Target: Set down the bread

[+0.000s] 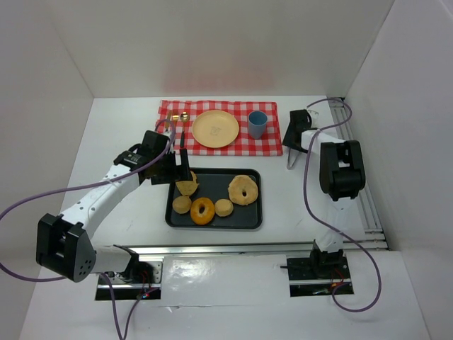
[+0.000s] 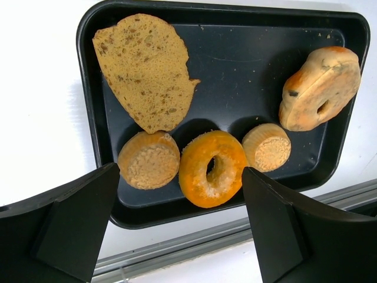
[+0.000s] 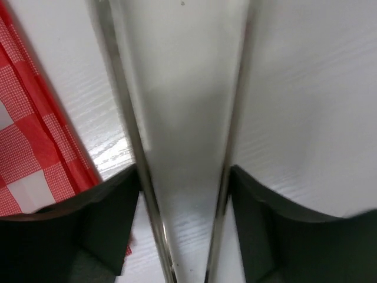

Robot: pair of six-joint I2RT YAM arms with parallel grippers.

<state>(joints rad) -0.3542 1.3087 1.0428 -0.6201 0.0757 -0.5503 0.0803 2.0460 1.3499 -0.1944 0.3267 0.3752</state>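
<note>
The slice of brown bread (image 2: 147,71) lies flat in the far left corner of the black tray (image 2: 235,76); in the top view the slice (image 1: 187,186) is partly hidden by my left gripper (image 1: 180,168). That gripper (image 2: 179,177) is open and empty, hovering over the tray's left half, with its fingers apart above the tray's far edge. The yellow plate (image 1: 215,129) sits on the red checked cloth (image 1: 269,145). My right gripper (image 1: 294,144) is closing on metal tongs (image 3: 182,147), whose tips (image 1: 291,163) rest on the table right of the cloth.
The tray (image 1: 249,219) also holds an orange donut (image 2: 212,168), two small muffins (image 2: 149,160) (image 2: 267,146) and a bagel (image 2: 320,88). A blue cup (image 1: 257,124) and small gold items (image 1: 182,117) stand on the cloth. White walls enclose the table; a rail (image 1: 368,198) runs along the right.
</note>
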